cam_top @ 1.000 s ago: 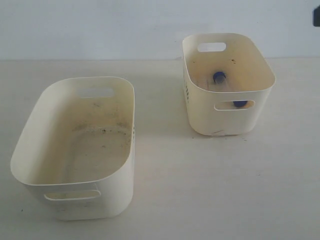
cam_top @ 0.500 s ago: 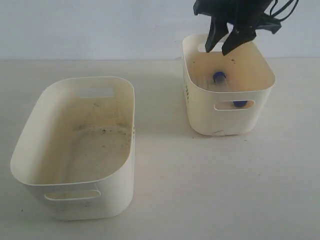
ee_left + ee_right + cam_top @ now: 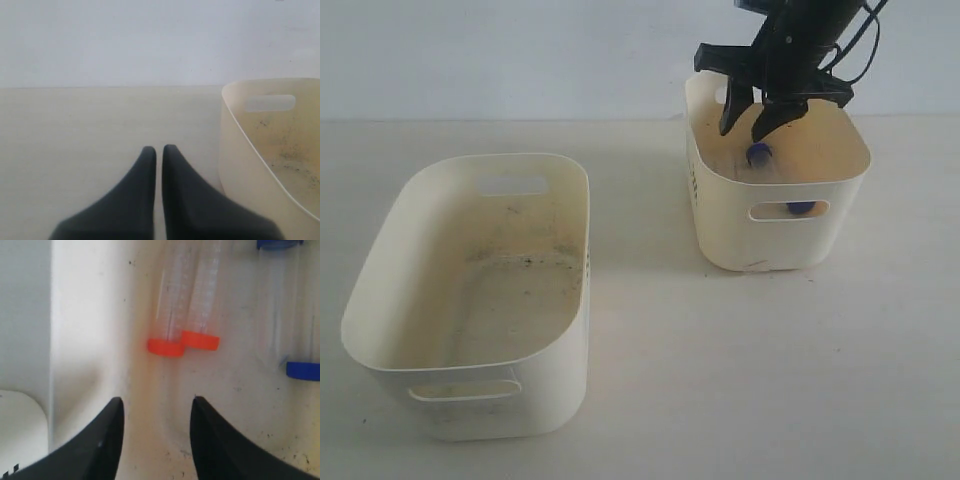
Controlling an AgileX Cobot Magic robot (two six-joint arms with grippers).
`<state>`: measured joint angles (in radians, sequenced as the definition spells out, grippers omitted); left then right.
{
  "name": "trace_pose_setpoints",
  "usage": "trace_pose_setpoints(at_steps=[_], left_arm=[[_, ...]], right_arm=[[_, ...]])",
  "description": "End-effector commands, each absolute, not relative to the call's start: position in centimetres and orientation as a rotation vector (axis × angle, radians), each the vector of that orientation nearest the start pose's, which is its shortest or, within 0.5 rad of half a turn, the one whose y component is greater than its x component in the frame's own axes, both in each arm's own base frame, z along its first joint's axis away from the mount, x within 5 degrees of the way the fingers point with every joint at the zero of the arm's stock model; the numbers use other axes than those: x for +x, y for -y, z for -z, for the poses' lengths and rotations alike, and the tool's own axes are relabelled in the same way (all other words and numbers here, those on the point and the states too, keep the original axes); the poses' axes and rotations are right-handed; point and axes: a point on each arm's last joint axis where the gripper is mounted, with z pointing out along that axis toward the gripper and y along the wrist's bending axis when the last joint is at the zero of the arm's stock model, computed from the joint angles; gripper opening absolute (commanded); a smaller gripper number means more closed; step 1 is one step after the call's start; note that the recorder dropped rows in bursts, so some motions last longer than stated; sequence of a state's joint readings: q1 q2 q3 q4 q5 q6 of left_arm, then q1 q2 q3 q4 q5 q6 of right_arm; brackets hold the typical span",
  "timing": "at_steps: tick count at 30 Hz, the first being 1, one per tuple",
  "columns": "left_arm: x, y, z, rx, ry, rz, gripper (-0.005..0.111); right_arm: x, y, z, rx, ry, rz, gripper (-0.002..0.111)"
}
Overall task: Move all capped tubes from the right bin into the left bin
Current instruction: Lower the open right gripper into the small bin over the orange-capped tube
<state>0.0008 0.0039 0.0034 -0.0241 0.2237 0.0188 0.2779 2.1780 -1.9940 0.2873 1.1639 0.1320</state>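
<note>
My right gripper [image 3: 743, 132] hangs open in the mouth of the right bin [image 3: 720, 235], with nothing between its fingers. Below it a blue-capped tube [image 3: 757, 155] lies on the bin floor, and another blue cap [image 3: 800, 208] shows through the front slot handle. In the right wrist view the open gripper [image 3: 156, 400] is just short of an orange cap [image 3: 200, 340]; a second orange cap [image 3: 165, 347] beside it belongs to a second tube. Two blue caps [image 3: 303, 370] lie off to one side. The left bin [image 3: 380, 270] holds no tubes. My left gripper [image 3: 155, 148] is shut and empty beside that bin's rim [image 3: 235, 120].
Both bins stand on a pale tabletop [image 3: 720, 380] with a white wall [image 3: 520, 50] behind. The right bin's walls close in around my right gripper's fingers. The left arm is out of the exterior view.
My right gripper came into the exterior view from above, lowered into the right bin's opening, and opened. The bins and tubes have not moved.
</note>
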Motion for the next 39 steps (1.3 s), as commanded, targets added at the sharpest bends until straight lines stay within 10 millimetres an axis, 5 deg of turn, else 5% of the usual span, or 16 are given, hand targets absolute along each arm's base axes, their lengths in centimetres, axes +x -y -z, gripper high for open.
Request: trace_pose_setpoints(at_steps=[1, 22, 27, 39], left_arm=[[5.6, 0.0, -19.4, -0.004, -1.692, 0.010, 0.004], [5.6, 0.0, -19.4, -0.004, -1.692, 0.010, 0.004], [5.6, 0.0, -19.4, -0.004, -1.692, 0.010, 0.004], [5.6, 0.0, -19.4, -0.004, -1.692, 0.010, 0.004]], right_arm=[[46.3, -15.1, -24.1, -0.109, -2.830, -0.408, 0.042], [49.3, -15.5, -19.3, -0.069, -2.826, -0.334, 0.042], [49.5, -15.5, -19.0, -0.066, -2.814, -0.336, 0.058], [49.7, -15.6, -16.6, -0.069, -2.867, -0.322, 0.058]])
